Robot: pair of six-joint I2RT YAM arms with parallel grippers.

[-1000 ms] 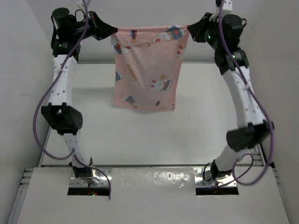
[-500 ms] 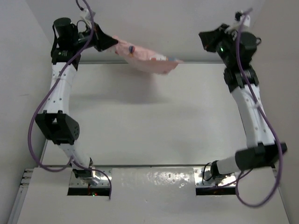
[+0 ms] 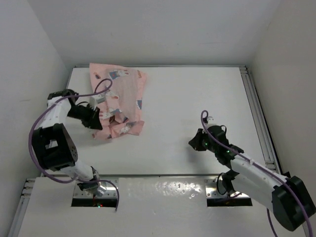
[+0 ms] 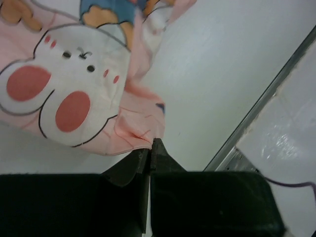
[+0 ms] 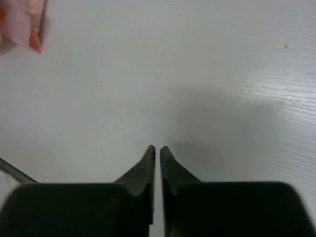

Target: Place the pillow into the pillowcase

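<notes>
The pink rabbit-print pillowcase (image 3: 121, 96) lies crumpled on the white table (image 3: 197, 94) at the back left. My left gripper (image 3: 97, 122) is at its near left edge, low over the table. In the left wrist view my left gripper (image 4: 150, 145) is shut, with the edge of the pillowcase (image 4: 74, 89) pinched at its tips. My right gripper (image 3: 193, 143) is low over the table at the near right. It is shut and empty (image 5: 157, 148), and a corner of the pillowcase (image 5: 19, 22) shows far off. The pillow is out of view.
Metal rails run along the table's right edge (image 3: 256, 113) and its near edge (image 4: 266, 103). White walls enclose the back and both sides. The arm bases sit on the near plate (image 3: 163, 190).
Both arms have come down from high at the back. The right gripper let go of the pillowcase and moved to the near right. The pillowcase dropped from hanging spread to lying on the table.
</notes>
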